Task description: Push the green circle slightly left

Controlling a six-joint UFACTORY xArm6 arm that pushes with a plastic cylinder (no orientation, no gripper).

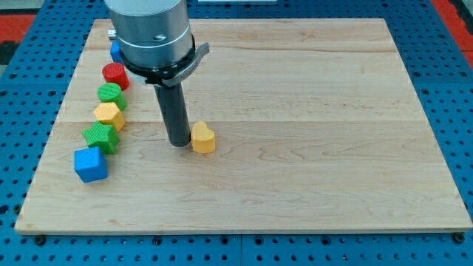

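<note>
The place looks like a robotics lab: a pale wooden board desk (310, 111) lies on a blue perforated metal base (451, 66) dotted with mounting holes.

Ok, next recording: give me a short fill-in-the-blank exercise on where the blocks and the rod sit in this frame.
1. My tip rests just to the view's left of the ____ heart block.
2. The green circle lies between the red circle above it and the yellow ____ below it.
3. The lowest block in the left-hand column is the ____ cube.

Missing words: yellow; hexagon; blue
</note>
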